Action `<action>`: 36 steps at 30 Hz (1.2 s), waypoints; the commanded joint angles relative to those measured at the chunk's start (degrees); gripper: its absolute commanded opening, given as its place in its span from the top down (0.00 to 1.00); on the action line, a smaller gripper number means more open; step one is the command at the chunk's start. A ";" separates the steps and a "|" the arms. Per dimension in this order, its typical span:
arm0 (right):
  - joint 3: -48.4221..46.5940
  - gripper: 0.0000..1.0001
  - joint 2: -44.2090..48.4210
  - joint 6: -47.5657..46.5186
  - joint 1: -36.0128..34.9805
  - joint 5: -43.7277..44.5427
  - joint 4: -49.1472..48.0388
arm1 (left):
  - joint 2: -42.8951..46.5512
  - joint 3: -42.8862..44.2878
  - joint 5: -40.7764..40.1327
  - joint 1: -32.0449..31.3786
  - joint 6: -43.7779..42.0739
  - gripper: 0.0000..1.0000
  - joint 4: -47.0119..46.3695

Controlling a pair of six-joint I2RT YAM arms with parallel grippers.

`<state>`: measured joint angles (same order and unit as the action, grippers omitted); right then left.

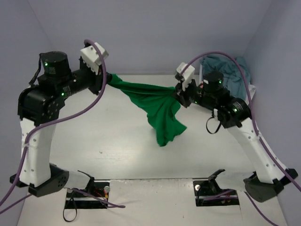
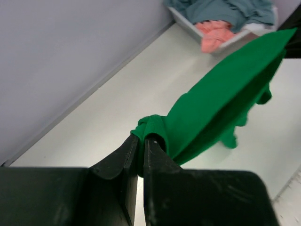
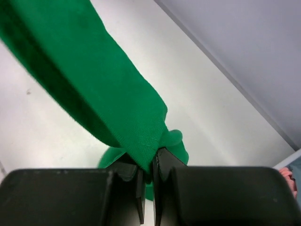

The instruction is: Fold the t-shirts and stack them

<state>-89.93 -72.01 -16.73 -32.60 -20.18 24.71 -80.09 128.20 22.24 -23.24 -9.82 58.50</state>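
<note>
- The green t-shirt (image 1: 157, 103) hangs in the air between the two arms. Its top edge is stretched and the rest droops in a twisted bunch towards the surface (image 1: 117, 146). I can't tell whether its lowest tip touches.
- The left fingers (image 2: 121, 162) are pinched tight on a small knot of green cloth at one end. The right fingers (image 3: 165, 165) are clamped just as narrowly on a ribbed hem at the other.
- A teal t-shirt (image 2: 225, 9) and a pink t-shirt (image 2: 214, 36) lie heaped in the basket (image 2: 188, 26) at the far right corner.
- The main risk, to my eye, is that each hold is only a sliver of fabric. Pulling the arms further apart could tug the hem out of one pair of fingers, and the shirt would drop in a heap.
- The hanging part looks twisted, so lowering it like this would likely leave it creased or doubled over, not flat for folding.
- The right arm is near the basket, and a swing that way could snag the clothes in it.
</note>
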 commanded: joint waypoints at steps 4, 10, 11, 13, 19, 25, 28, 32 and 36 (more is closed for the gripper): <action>4.58 1.00 10.74 -1.29 0.87 -10.39 -2.21 | 8.37 -7.24 13.59 0.30 -1.42 1.00 3.20; 5.82 1.00 7.96 -2.86 0.87 -13.04 -2.38 | 12.95 -16.39 20.56 0.22 -0.55 1.00 3.20; 5.99 1.00 6.63 -3.48 0.96 -12.95 -2.47 | 12.51 -18.58 20.48 0.22 -0.81 1.00 3.03; 6.17 1.00 0.94 -5.58 1.05 -12.86 -2.82 | 11.28 -20.44 19.25 0.22 -1.95 1.00 2.06; 2.75 1.00 -17.42 -8.31 3.86 -18.13 -3.79 | 3.20 -25.54 14.94 0.31 -4.15 1.00 -2.33; -6.13 1.00 -33.53 -7.53 4.83 -20.42 -3.88 | -3.74 -27.83 11.96 0.48 -4.59 1.00 -6.99; -9.82 1.00 -39.95 -7.00 4.74 -19.55 -3.97 | -4.80 -30.37 9.23 0.83 -5.11 1.00 -9.97; -13.07 1.00 -45.49 -4.98 4.74 -17.87 -7.03 | -4.55 -35.20 4.40 2.15 -5.64 1.00 -14.37; -13.60 1.00 -48.31 -0.94 4.65 -13.14 -14.06 | -3.49 -39.43 0.79 5.92 -4.94 1.00 -19.47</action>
<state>-100.75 -120.31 -20.95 -27.88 -36.23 18.17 -86.41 89.03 26.85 -19.94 -14.31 46.15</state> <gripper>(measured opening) 0.019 0.017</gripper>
